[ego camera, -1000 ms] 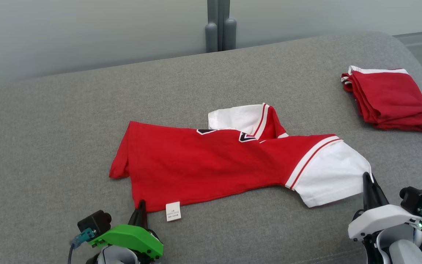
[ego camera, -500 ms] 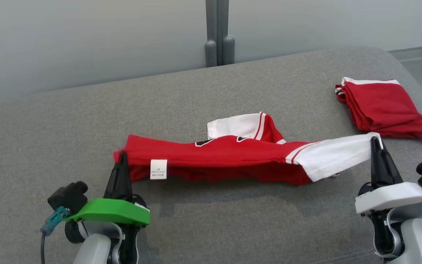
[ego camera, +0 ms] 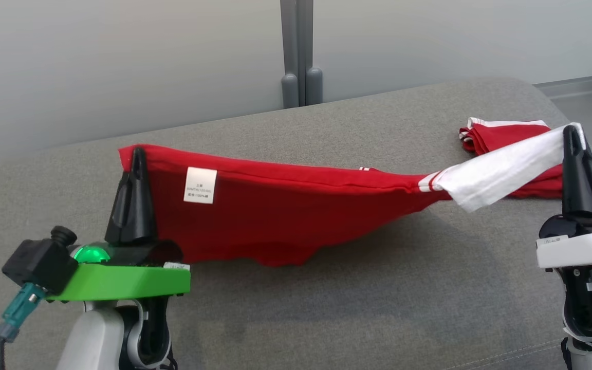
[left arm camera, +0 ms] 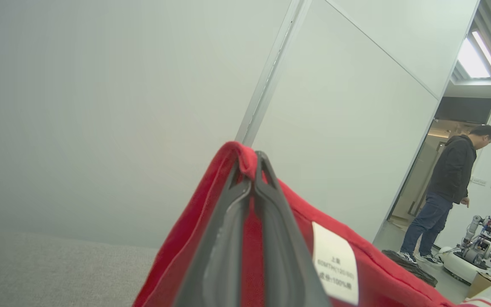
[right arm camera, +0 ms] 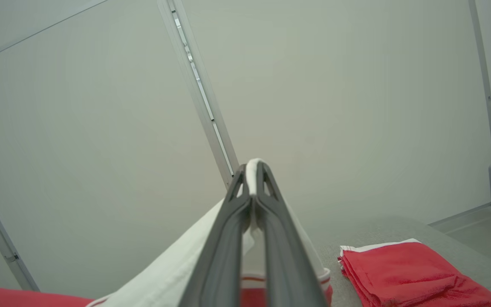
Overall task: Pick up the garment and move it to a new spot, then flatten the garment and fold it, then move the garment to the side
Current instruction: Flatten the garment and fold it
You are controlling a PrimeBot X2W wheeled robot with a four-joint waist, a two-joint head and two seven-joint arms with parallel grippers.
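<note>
The garment [ego camera: 285,210] is a red shirt with white sleeves and a white care label. It hangs stretched between both grippers above the grey cushion [ego camera: 327,308]. My left gripper [ego camera: 136,154] is shut on its red hem corner, which the left wrist view shows pinched at the fingertips [left arm camera: 249,164]. At the right, my right gripper [ego camera: 571,134] is shut on the white sleeve [ego camera: 501,172]; the sleeve's edge [right arm camera: 252,170] pokes out between the fingers in the right wrist view. The shirt's lower middle sags down to the cushion.
A second red garment, folded [ego camera: 506,139], lies at the cushion's far right, partly behind the lifted sleeve [right arm camera: 411,273]. A pale wall with a grey post [ego camera: 298,51] stands behind. A person [left arm camera: 450,192] and another robot [left arm camera: 484,238] are in a doorway far off.
Both grippers have risen and spread apart, lifting the shirt off the cushion and pulling it taut. The head camera has tilted, so the whole scene has shifted.
</note>
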